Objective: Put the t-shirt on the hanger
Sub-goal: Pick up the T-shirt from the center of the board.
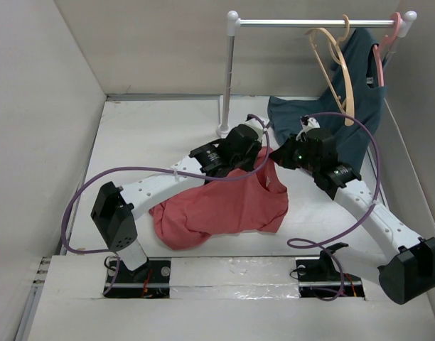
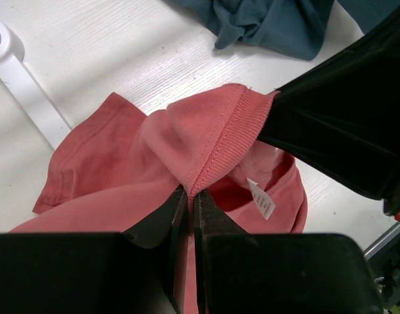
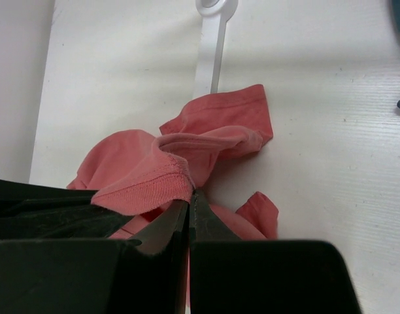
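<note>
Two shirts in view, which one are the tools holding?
The salmon-red t-shirt: left tool and right tool both pinch its ribbed collar. The teal garment by the rack is untouched.

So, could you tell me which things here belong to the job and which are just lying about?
In use: coral t-shirt, wooden hanger, left gripper, right gripper (both shut on the collar).
Lying about: teal garment, pink plastic hanger, clothes rail.

Left arm (image 1: 157, 188) and right arm (image 1: 367, 206): white links, black boxy joint housings. One purple cable (image 1: 139, 169) loops along each. Green indicator light (image 1: 298, 153) lit on right wrist. Fingers (image 2: 157, 229) black, wedge-shaped, tapering to thin tips.
</note>
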